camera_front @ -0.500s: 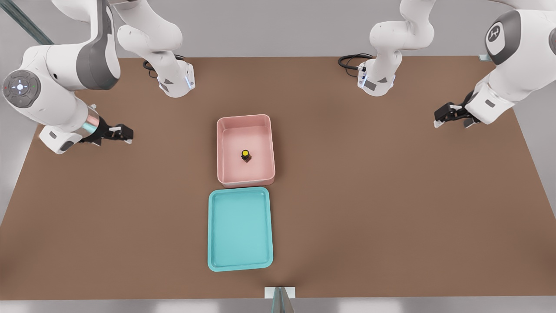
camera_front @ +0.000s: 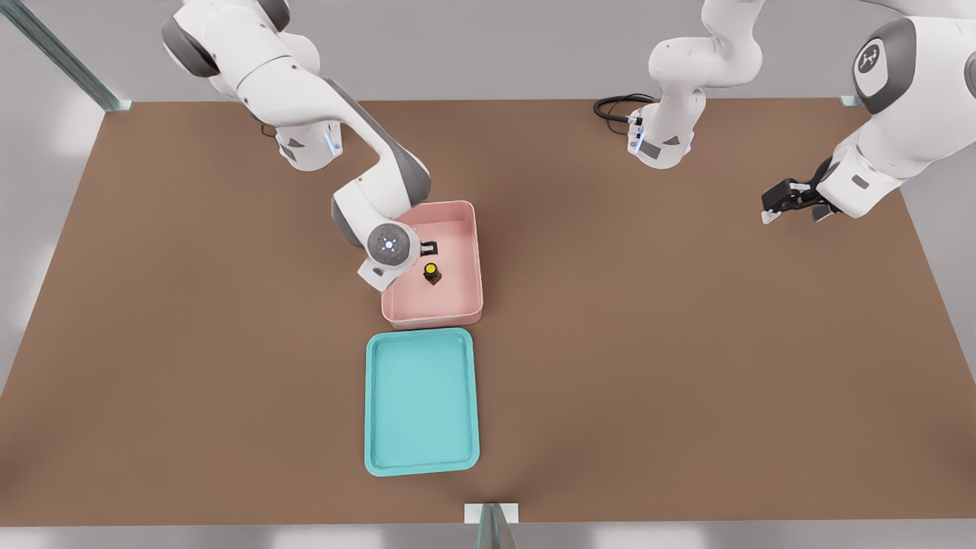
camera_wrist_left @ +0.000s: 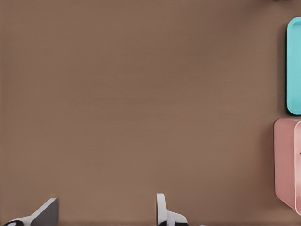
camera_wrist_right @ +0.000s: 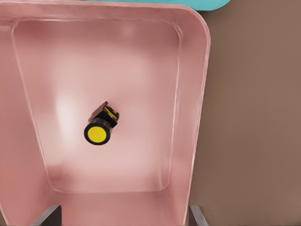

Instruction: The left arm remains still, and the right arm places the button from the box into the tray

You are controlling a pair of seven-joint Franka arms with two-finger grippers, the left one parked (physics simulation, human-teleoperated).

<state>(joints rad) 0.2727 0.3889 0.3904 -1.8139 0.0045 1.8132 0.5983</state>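
**Inspector A:** What was the position of the button (camera_front: 431,272) at the time of inspection?

**Inspector B:** It was lying on the floor of the pink box (camera_front: 476,259), near the middle and apart from all four walls. In the right wrist view the button (camera_wrist_right: 99,129) was tilted, yellow cap facing up toward the camera and dark body behind it. Nothing touched it.

**Inspector A:** And the gripper (camera_front: 428,248)?

**Inspector B:** It hung over the box interior, in the front view just toward 12 o'clock of the button. In the right wrist view the gripper (camera_wrist_right: 124,216) showed both fingertips (camera_wrist_right: 51,214) spread wide, with nothing between them.

**Inspector A:** The destination?

**Inspector B:** The teal tray (camera_front: 422,400) sat at 6 o'clock of the box on the brown table (camera_front: 686,343), the two rims nearly touching. It held nothing.

**Inspector A:** Your assessment of progress?

**Inspector B:** Early stage, in my judgement. The approach over the box appeared made; the grasp was not yet done. Outstanding items: align over the button, descend, close on it, lift clear of the box wall, carry toward 6 o'clock, release in the tray.
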